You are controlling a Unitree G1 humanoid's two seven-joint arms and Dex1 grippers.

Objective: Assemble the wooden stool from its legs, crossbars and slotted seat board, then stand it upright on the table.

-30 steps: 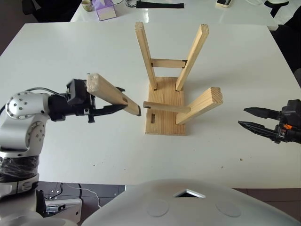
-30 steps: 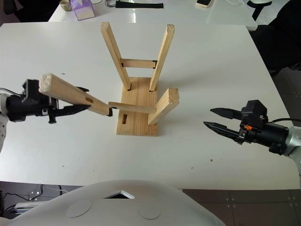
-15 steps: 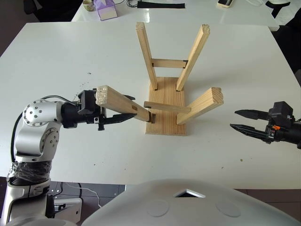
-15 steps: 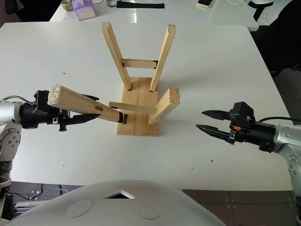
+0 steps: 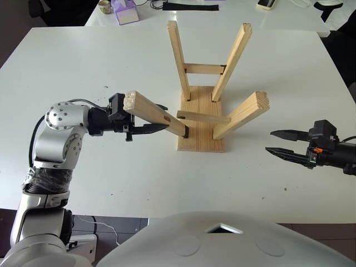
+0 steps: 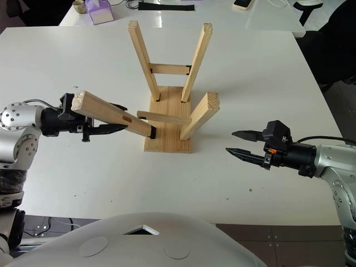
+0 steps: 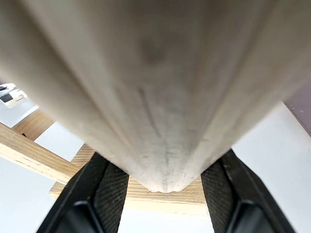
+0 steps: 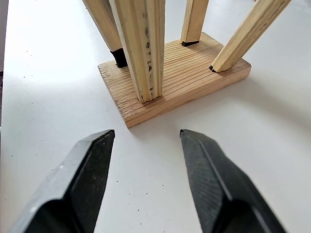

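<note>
The slotted seat board (image 5: 201,143) lies flat mid-table. Two legs (image 5: 179,58) stand in its far end, joined by a crossbar (image 5: 203,69). A third leg (image 5: 243,114) leans out of the near right slot, with a crossbar (image 5: 203,117) sticking out of it to the left. My left gripper (image 5: 149,128) is shut on the fourth leg (image 5: 154,113), held slanting, its lower end at the board's near left corner. In the left wrist view this leg (image 7: 155,87) lies between the black fingers (image 7: 112,190). My right gripper (image 8: 146,141) hangs open, low over the table, right of the board (image 8: 175,80).
A tissue box (image 5: 123,10), a cup (image 5: 103,6) and a black strip (image 5: 189,6) sit on the table behind. White tabletop (image 5: 83,61) stretches wide on both sides of the stool and runs to the front edge near me.
My left gripper carried the leg rightward and down until its tip reached the board's near left corner; the stool slid slightly right. My right gripper moved left, closer to the board, still open.
</note>
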